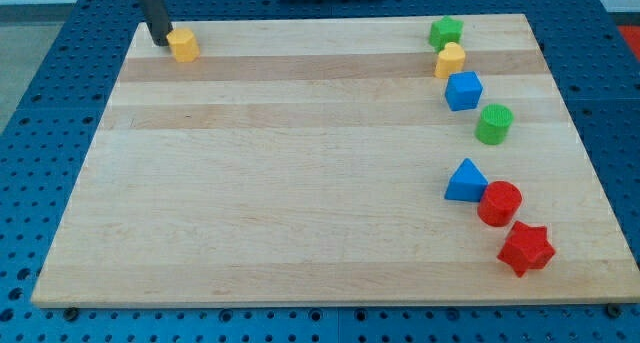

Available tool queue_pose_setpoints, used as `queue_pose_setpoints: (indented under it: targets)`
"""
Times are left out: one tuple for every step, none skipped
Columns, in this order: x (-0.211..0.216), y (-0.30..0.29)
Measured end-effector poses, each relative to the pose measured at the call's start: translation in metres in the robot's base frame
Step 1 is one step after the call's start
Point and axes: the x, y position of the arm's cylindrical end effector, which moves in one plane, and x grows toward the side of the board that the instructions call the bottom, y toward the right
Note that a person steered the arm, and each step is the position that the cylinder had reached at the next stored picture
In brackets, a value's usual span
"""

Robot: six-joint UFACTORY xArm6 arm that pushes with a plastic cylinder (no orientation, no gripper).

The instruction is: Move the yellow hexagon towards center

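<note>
The yellow hexagon [183, 44] sits near the top left corner of the wooden board [300, 183]. My tip [160, 41] rests on the board just left of the hexagon, touching or nearly touching its left side. The dark rod rises from there out of the view's top.
Along the view's right side stand a green star [446, 31], a yellow heart-like block [450, 59], a blue cube [463, 90], a green cylinder [494, 124], a blue triangle [466, 181], a red cylinder [499, 203] and a red star [525, 248]. Blue pegboard surrounds the board.
</note>
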Motion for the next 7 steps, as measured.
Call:
queue_pose_setpoints:
  targets:
    - [0.008, 0.018]
    - [0.008, 0.049]
    - [0.013, 0.071]
    - [0.029, 0.081]
    - [0.047, 0.093]
    - [0.065, 0.107]
    - [0.085, 0.124]
